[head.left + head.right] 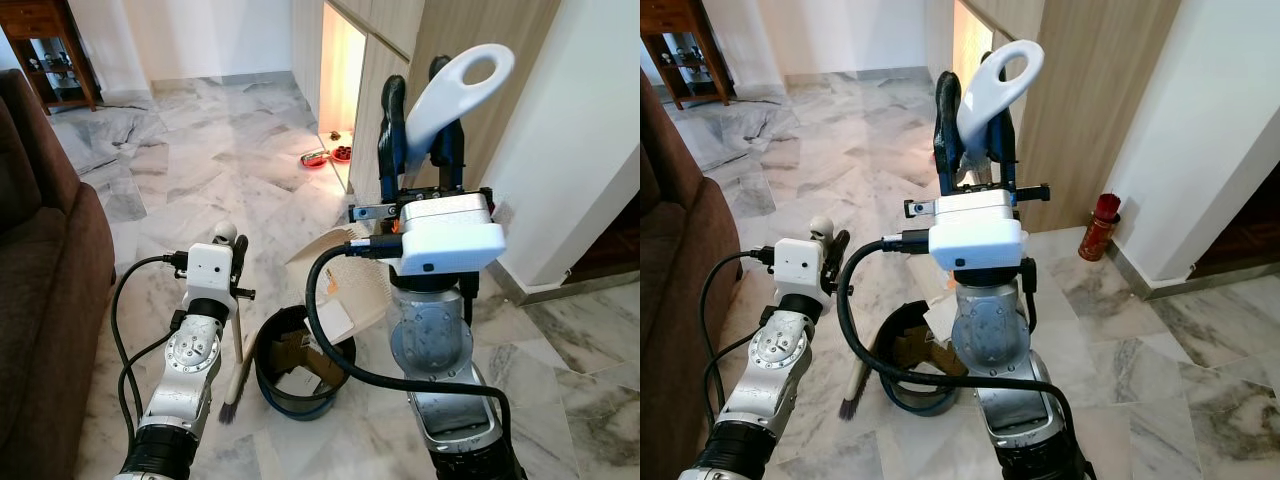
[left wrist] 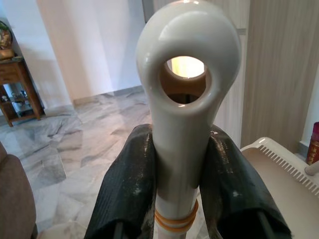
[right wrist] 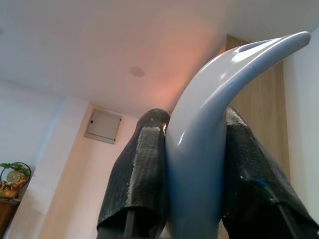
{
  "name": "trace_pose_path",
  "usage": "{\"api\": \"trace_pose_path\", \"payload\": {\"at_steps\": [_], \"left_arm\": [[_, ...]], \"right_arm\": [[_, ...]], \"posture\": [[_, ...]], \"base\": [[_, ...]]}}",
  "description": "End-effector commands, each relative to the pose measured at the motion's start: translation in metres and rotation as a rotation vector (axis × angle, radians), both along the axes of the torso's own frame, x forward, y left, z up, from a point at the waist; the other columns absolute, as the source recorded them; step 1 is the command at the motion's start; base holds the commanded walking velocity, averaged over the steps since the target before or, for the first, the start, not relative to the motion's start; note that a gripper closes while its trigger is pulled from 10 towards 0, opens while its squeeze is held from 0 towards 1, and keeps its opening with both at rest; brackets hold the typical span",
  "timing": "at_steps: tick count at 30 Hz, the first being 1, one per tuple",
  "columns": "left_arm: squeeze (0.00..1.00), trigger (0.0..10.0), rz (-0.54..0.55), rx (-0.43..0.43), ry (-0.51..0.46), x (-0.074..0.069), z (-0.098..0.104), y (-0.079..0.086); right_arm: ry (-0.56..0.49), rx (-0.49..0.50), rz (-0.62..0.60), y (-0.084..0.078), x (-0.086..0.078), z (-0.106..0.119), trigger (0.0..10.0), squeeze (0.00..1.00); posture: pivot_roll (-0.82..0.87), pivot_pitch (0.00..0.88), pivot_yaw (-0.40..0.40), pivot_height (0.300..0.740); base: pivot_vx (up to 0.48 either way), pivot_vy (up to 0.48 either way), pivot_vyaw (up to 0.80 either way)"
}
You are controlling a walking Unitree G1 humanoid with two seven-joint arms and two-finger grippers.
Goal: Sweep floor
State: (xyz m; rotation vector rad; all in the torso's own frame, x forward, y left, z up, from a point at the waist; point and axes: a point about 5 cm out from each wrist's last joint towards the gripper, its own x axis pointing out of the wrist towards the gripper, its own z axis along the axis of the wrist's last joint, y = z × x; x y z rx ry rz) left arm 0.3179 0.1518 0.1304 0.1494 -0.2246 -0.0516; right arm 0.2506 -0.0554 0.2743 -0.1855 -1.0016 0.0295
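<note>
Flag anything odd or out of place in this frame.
Nothing looks damaged. The dark bin stands upright on the marble floor, holding paper and cardboard scraps. The left hand grips a brush handle, bristles by the bin; the right hand holds the dustpan handle raised high.

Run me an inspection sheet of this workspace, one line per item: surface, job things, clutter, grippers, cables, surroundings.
Surface: marble floor, grey-veined.
Job's things: brush upright beside the dark bin; white dustpan tipped at the bin, its looped handle raised.
Clutter: paper and cardboard scraps inside the bin.
Grippers: left gripper shut on the brush's handle; right gripper shut on the dustpan handle.
Cables: black cable looping across the right arm.
Surroundings: brown sofa, wooden panel wall, red bowls, red bottle.
</note>
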Motion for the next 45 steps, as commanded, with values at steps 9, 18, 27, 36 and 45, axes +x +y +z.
{"api": "trace_pose_path", "payload": {"at_steps": [9,18,27,36,45], "left_arm": [[0.00,10.0,-0.022,0.020,-0.071,0.001,0.013,-0.004],[0.00,10.0,-0.023,0.020,-0.072,0.001,0.013,-0.004],[0.00,10.0,-0.023,0.020,-0.073,0.001,0.013,-0.004],[0.00,10.0,-0.023,0.020,-0.074,0.001,0.014,-0.005],[0.00,10.0,-0.032,0.019,-0.064,0.001,0.012,-0.004]], "right_arm": [[-0.149,-0.050,0.032,0.009,-0.018,0.015,10.0,0.00],[-0.152,-0.057,0.035,0.011,-0.019,0.015,10.0,0.00],[-0.204,-0.121,0.050,0.018,-0.024,0.016,10.0,0.00],[-0.202,-0.114,0.053,0.019,-0.025,0.017,10.0,0.00],[-0.131,-0.109,-0.117,-0.014,-0.001,0.011,10.0,0.00]], "posture": [[0.01,0.000,-0.034,0.740],[0.01,0.000,-0.034,0.740],[0.01,0.000,-0.036,0.740],[0.01,0.000,-0.037,0.740],[0.01,0.000,-0.036,0.740]], "base": [[0.000,0.000,0.00],[0.000,0.000,0.00],[0.000,0.000,0.00],[0.000,0.000,0.00],[0.000,0.000,0.00]]}}
